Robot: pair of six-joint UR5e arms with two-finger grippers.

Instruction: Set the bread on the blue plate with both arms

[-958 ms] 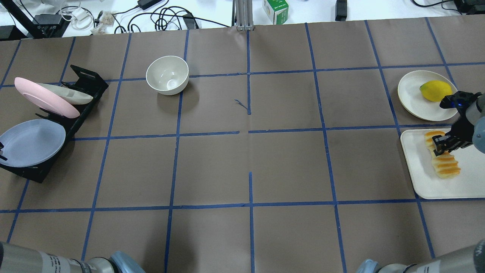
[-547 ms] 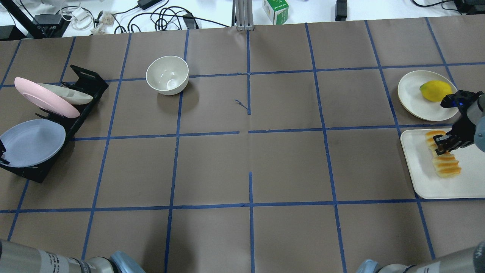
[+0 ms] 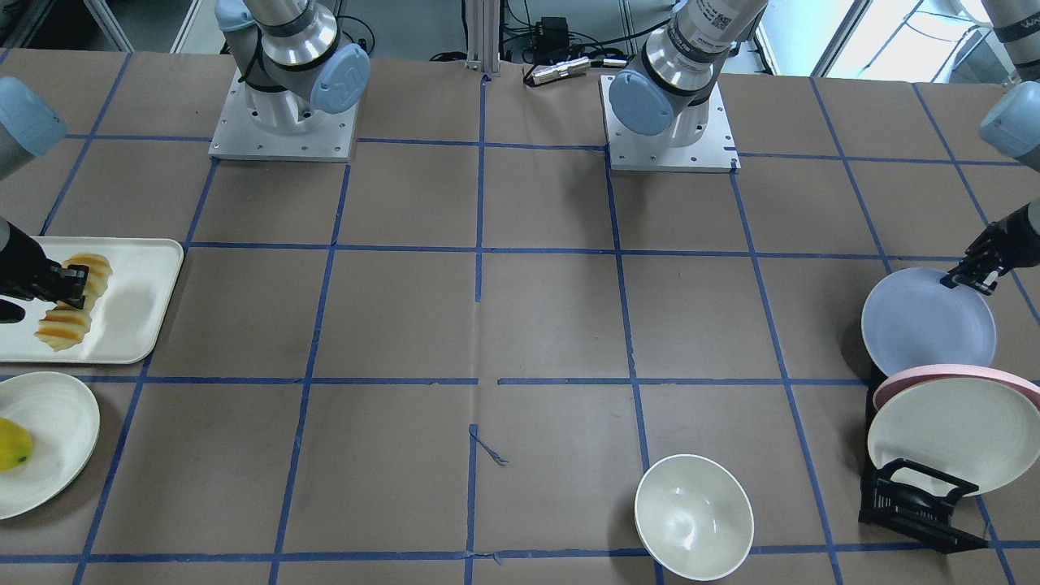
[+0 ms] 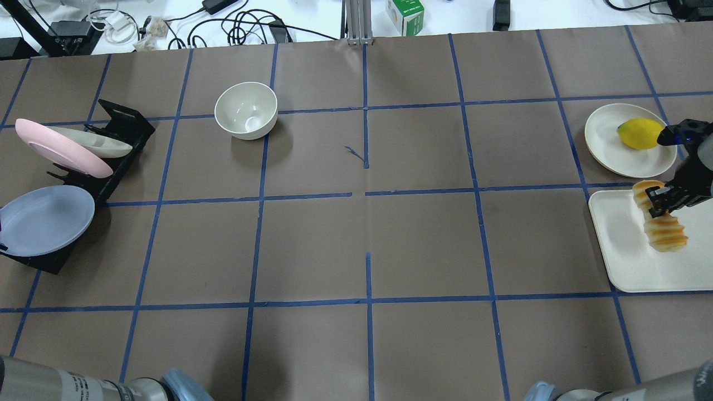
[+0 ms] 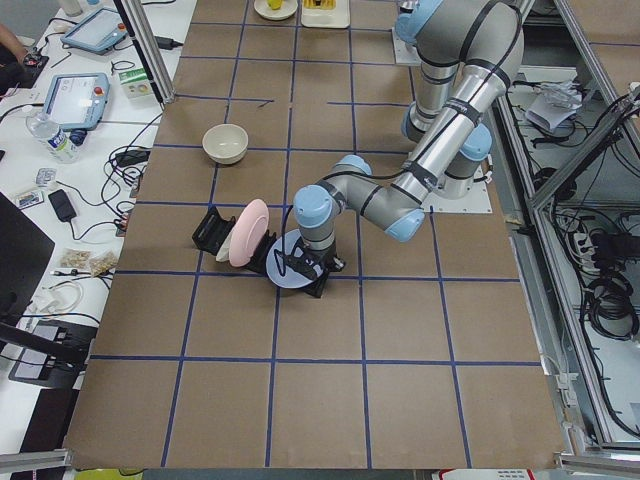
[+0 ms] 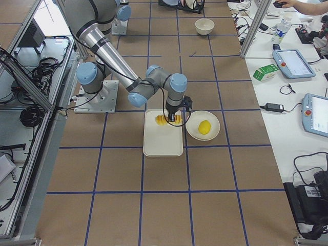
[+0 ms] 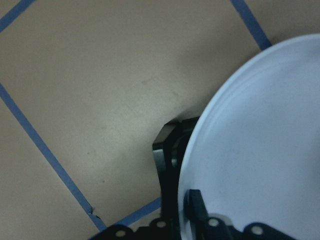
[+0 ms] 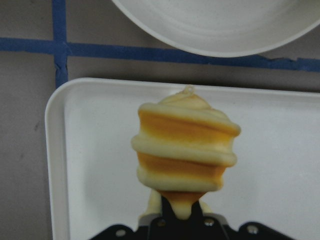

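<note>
Right fingers (image 4: 660,200) clamp bread (image 4: 667,234), left fingers (image 7: 196,208) blue plate (image 3: 926,325)

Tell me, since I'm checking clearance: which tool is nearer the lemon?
Right. The right tool, holding the bread, is close beside the lemon; the left tool is far across the table, gripping the blue plate.

right gripper (image 4: 653,205) covers the middle of the bread (image 4: 665,234) in overhead. left gripper (image 3: 964,279) nearly all cut by overhead's left edge, desk's left end. lemon (image 3: 12,445) clipped by front view's edge.
</note>
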